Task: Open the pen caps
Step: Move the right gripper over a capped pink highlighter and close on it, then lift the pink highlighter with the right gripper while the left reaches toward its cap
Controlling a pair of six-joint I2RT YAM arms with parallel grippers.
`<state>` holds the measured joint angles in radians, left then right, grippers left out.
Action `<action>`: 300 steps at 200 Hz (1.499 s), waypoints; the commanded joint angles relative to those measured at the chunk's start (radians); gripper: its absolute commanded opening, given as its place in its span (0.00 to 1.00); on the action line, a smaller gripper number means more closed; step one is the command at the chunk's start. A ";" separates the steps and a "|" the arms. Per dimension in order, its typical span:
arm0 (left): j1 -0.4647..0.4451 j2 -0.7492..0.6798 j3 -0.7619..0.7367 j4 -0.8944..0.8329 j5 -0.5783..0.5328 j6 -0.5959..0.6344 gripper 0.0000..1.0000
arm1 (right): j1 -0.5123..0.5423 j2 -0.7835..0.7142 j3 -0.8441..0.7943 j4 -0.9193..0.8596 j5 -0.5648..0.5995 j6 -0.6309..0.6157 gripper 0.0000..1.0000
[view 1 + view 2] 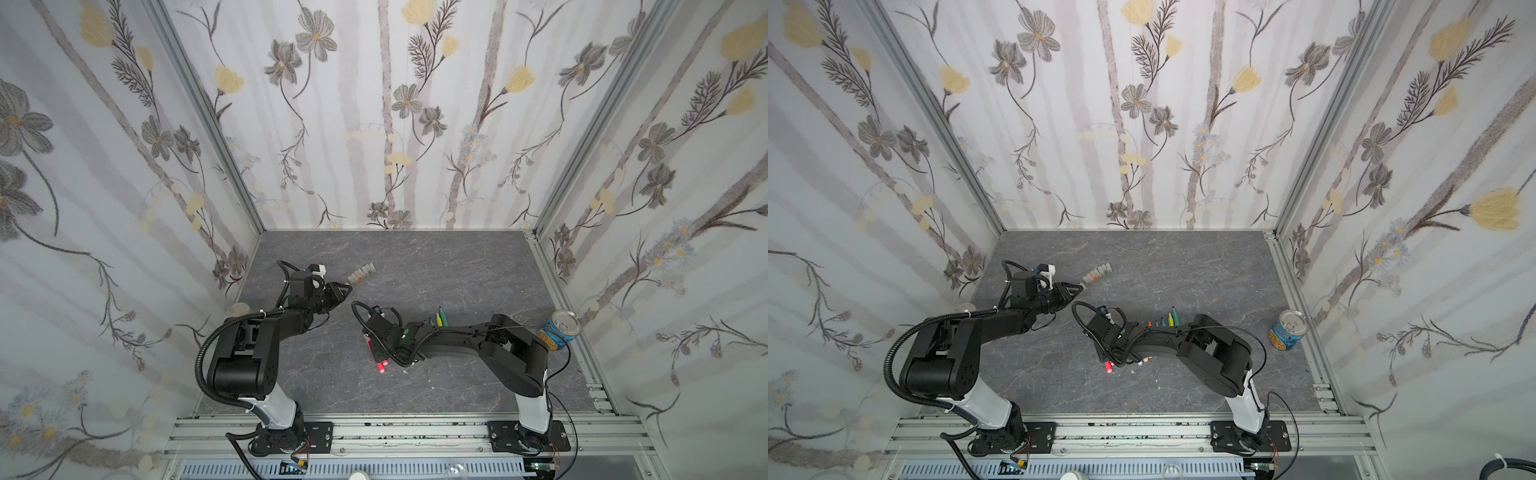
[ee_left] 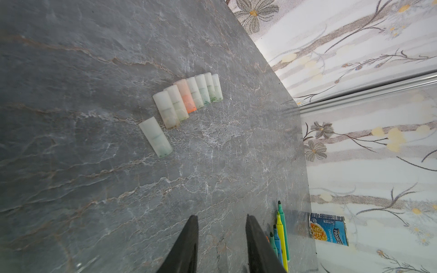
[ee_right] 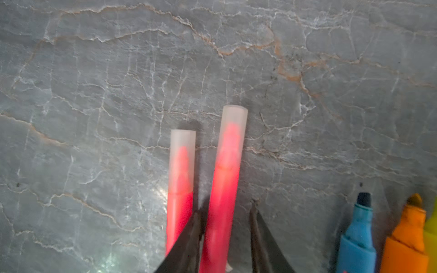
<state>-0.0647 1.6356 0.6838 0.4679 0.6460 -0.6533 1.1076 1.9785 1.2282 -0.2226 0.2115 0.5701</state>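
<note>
Evidently readying a pull: straddling one of two capped red pens (image 3: 223, 189) at the middle of the worktop (image 1: 457, 266) with the right gripper (image 3: 226, 205), jaws partly apart, nothing clamped. Hovering the left gripper (image 2: 221, 216), likewise parted and empty, just short of loose pen caps (image 2: 186, 97) rowed toward the left edge. Hemmed alongside by uncapped pens (image 3: 357, 236); can (image 1: 561, 330) well clear at the right edge.

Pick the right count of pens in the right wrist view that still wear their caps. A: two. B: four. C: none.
A: one pink pen and the second pink pen each keep a translucent cap over the tip, while the blue pen and the orange pen beside them show bare tips.
</note>
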 commanded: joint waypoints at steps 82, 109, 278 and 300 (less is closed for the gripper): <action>-0.048 0.000 0.030 0.005 0.038 0.016 0.34 | -0.023 -0.044 -0.063 -0.037 0.002 -0.024 0.03; -0.066 -0.003 0.037 -0.001 0.039 0.029 0.34 | -0.073 -0.133 -0.069 0.004 -0.017 -0.046 0.00; -0.223 0.057 0.018 0.174 0.078 -0.059 0.35 | -0.238 -0.133 0.035 0.094 -0.168 -0.084 0.00; -0.239 0.074 0.025 0.182 0.080 -0.065 0.35 | -0.238 -0.142 0.026 0.103 -0.183 -0.082 0.00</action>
<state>-0.2935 1.6962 0.7029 0.5903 0.7185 -0.7063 0.8700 1.8465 1.2564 -0.1421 0.0399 0.4919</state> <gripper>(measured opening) 0.346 0.085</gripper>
